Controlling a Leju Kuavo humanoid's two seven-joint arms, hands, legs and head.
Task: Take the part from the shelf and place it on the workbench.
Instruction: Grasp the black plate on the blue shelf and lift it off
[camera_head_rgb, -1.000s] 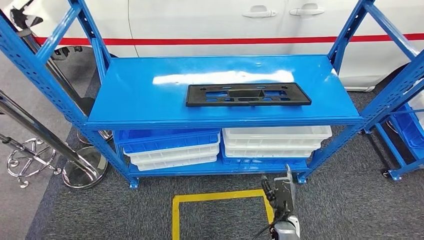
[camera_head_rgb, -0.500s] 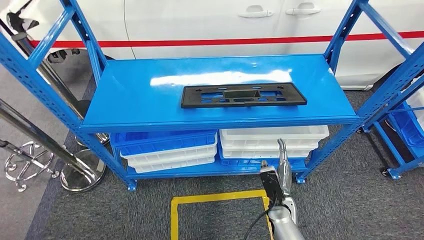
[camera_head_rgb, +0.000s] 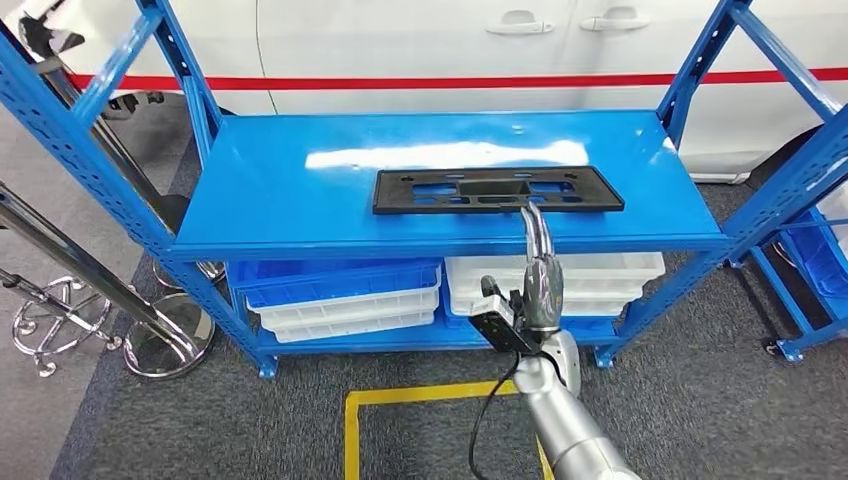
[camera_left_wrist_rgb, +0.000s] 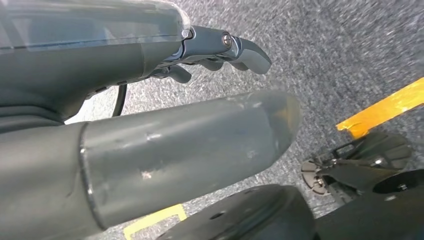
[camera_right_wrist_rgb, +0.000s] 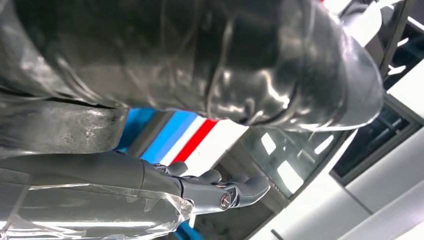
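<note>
1. Blue steel shelf (camera_head_rgb: 300, 215) spans the head view; its top deck carries the task's thing, and stacked blue and white trays (camera_head_rgb: 345, 295) sit on the lower level

2. Black part (camera_head_rgb: 497, 189), a flat slotted plate, lies right of centre on that deck with its long axis running 9 to 3 o'clock, parallel to the front lip and just behind it

3. Right hand (camera_head_rgb: 540, 265) rises in front of the shelf edge with its fingers (camera_head_rgb: 535, 222) pointing to 12 o'clock; their tips overlap the part's near long edge, though whether they touch it I cannot tell. It holds nothing, and its fingers look extended and close together, slightly curled in the right wrist view

4. Left hand (camera_left_wrist_rgb: 220, 50) hangs over the grey carpet (camera_left_wrist_rgb: 350, 45), fingers loosely bent, holding nothing

5. Judgement: the right hand is far nearer; the part lies straight ahead at 12 o'clock, so the reach meets its long side square-on, near the middle
</note>
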